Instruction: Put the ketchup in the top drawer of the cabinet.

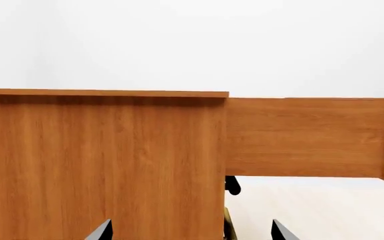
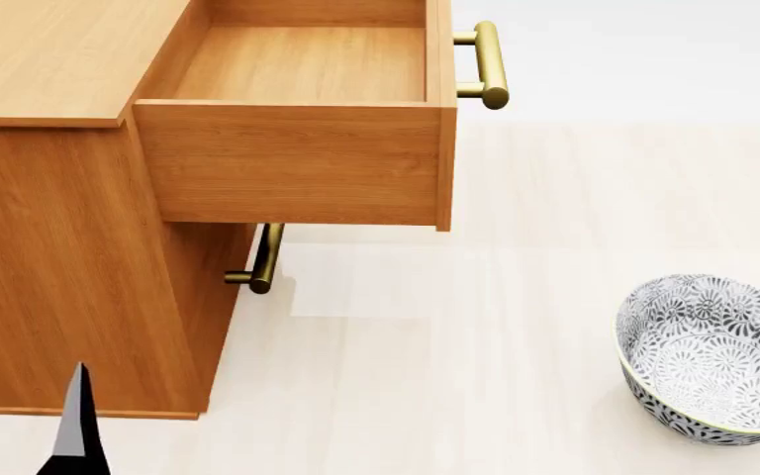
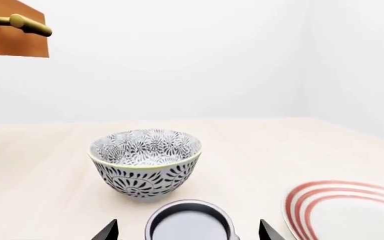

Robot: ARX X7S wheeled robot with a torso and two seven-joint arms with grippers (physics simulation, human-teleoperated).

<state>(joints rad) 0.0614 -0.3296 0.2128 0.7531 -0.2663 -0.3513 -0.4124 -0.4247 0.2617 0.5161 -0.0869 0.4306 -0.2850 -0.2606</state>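
the top drawer [image 2: 294, 148] of the cabinet [image 2: 50, 257] stands pulled well out, its inside bare wood as far as the head view shows, its brass handle [image 2: 483, 65] sticking out at the front. so the opening part looks done to me; the can has not gone in yet.

the ketchup [image 3: 189, 226] shows only in the right wrist view: a round silver top, low between the 2 dark fingertips of the right gripper [image 3: 188, 231]. the fingertips stand apart on either side of it, and i cannot tell whether they are touching it or just around it. just past it sits the patterned bowl [image 3: 145, 167], and off to one side the edge of a red-ringed plate [image 3: 352, 210].

the left gripper [image 1: 190, 231] has its 2 tips spread wide with nothing between them, facing the cabinet's side.

what is left, i'd say: secure the can, carry it over the drawer, set it inside.
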